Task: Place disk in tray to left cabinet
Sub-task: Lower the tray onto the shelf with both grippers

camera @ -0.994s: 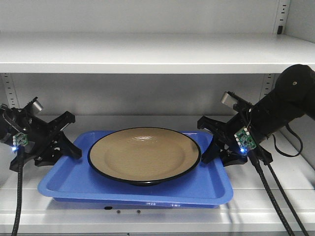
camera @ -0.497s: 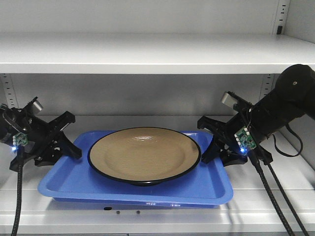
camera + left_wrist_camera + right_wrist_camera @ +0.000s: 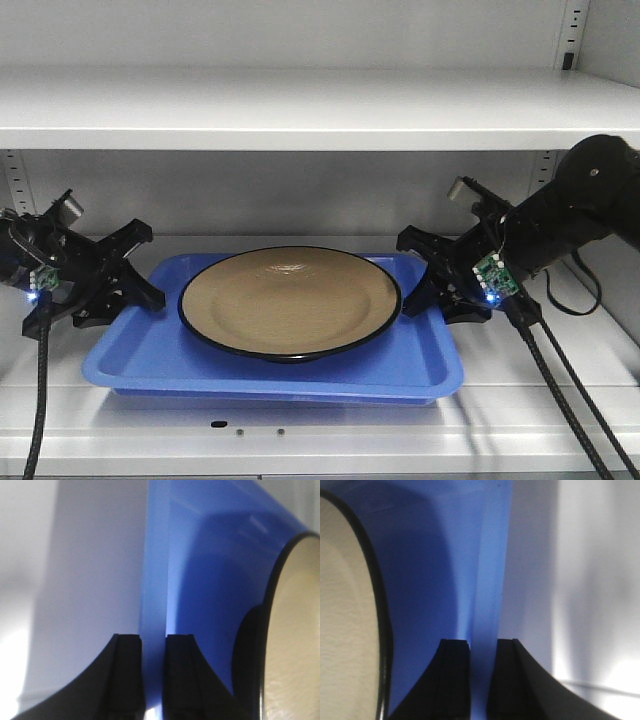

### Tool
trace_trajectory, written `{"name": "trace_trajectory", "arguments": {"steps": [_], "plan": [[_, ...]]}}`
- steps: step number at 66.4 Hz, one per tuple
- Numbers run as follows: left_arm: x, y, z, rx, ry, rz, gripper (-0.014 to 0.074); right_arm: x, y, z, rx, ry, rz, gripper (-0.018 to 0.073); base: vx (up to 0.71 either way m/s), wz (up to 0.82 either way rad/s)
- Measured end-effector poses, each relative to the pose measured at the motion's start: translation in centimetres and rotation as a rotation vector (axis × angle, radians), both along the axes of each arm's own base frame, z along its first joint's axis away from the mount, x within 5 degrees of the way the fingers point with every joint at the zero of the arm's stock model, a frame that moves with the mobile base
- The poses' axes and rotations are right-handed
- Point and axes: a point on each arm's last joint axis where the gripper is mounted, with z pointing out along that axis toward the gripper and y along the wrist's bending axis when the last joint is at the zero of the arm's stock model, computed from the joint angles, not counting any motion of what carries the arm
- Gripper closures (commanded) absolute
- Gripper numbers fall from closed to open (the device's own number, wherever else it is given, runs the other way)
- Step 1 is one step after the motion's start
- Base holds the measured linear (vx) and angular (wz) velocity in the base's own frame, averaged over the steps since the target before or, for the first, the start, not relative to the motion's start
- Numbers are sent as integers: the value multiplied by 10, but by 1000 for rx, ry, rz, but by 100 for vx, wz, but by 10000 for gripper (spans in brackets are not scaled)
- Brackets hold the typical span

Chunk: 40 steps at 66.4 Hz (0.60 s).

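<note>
The tan disk (image 3: pixel 290 300) with a black rim lies in the blue tray (image 3: pixel 150 352), which rests on the left cabinet's lower shelf (image 3: pixel 300 425). My left gripper (image 3: pixel 148 298) is shut on the tray's left rim. My right gripper (image 3: pixel 412 298) is shut on its right rim. In the left wrist view the jaws (image 3: pixel 153 637) pinch the blue rim (image 3: pixel 156 570), with the disk (image 3: pixel 295 630) at the right. In the right wrist view the jaws (image 3: pixel 483 642) pinch the rim (image 3: pixel 492 570), with the disk (image 3: pixel 345 605) at the left.
The cabinet's upper shelf (image 3: pixel 300 105) runs across close above both arms. Slotted uprights stand at the back left (image 3: pixel 14 180) and back right (image 3: pixel 545 170). Black cables (image 3: pixel 560 400) hang from the right arm over the shelf's front edge.
The tray with the disk has moved back, deeper onto the shelf. Both grippers moved with it, still shut on its rims.
</note>
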Motion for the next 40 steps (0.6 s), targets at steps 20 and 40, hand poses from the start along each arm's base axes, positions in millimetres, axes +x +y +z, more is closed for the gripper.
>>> {"name": "trace_trajectory", "arguments": {"steps": [20, 40], "plan": [[7, 3, 1, 23, -63, 53, 572, 24, 6, -33, 21, 8, -38, 555, 0, 0], [17, 4, -18, 52, -35, 51, 461, 28, 8, -34, -7, -70, 5, 449, 0, 0]]}}
